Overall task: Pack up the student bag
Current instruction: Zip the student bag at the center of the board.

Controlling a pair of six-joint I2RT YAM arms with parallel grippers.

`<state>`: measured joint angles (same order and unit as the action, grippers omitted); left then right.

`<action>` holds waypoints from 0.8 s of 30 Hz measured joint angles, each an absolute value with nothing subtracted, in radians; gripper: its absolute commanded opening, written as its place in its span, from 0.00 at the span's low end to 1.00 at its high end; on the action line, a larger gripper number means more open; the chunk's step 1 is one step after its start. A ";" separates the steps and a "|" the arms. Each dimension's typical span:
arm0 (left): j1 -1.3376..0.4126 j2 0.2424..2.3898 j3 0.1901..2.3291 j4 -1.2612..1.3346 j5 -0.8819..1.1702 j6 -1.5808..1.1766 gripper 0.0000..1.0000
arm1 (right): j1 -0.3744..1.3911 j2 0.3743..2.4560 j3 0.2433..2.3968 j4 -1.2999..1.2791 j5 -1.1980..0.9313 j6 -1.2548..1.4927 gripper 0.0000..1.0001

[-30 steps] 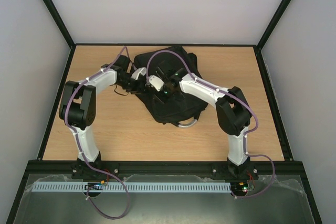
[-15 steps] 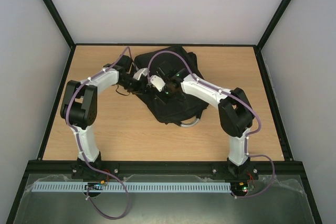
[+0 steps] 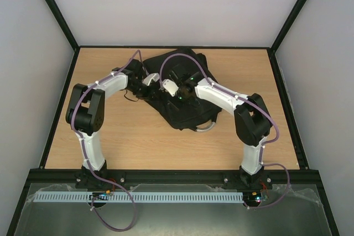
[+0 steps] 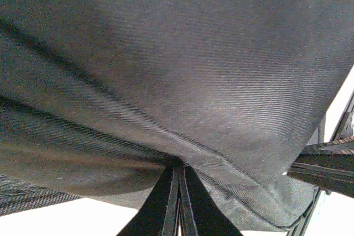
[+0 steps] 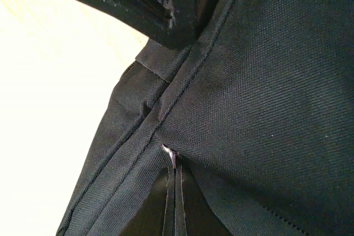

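The student bag, large, black and soft, lies at the far middle of the table, its grey-white loop handle at the near end. My left gripper is at the bag's left side. In the left wrist view it is shut, pinching a fold of the bag's fabric. My right gripper reaches over the bag from the right. In the right wrist view it is shut on the bag beside a seam, with a small shiny tab at its tips.
The wooden table is bounded by a black frame and pale walls on three sides. My left gripper's black fingers cross the top of the right wrist view. Both arms' purple cables loop above the bag.
My right gripper has moved slightly right along the bag. The bag has shifted a little to the right with it.
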<state>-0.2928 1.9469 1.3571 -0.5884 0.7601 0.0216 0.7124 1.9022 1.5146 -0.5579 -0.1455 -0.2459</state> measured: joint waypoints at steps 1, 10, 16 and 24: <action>-0.293 1.948 1.357 -0.588 0.758 0.020 0.02 | 0.709 1.898 1.510 -0.560 -0.145 -0.249 0.01; -0.288 1.950 1.357 -0.588 0.740 0.010 0.43 | 0.685 1.879 1.509 -0.583 -0.173 -0.270 0.01; -0.232 1.913 1.332 -0.569 0.707 -0.070 0.69 | 0.681 1.881 1.534 -0.602 -0.212 -0.270 0.01; -0.137 1.911 1.323 -0.489 0.815 -0.204 0.75 | 0.702 1.922 1.610 -0.631 -0.234 -0.269 0.01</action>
<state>-0.1368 1.9106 1.3228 -0.4892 0.8154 -0.2043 0.7021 1.9221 1.6104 -0.6308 -0.2340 -0.2687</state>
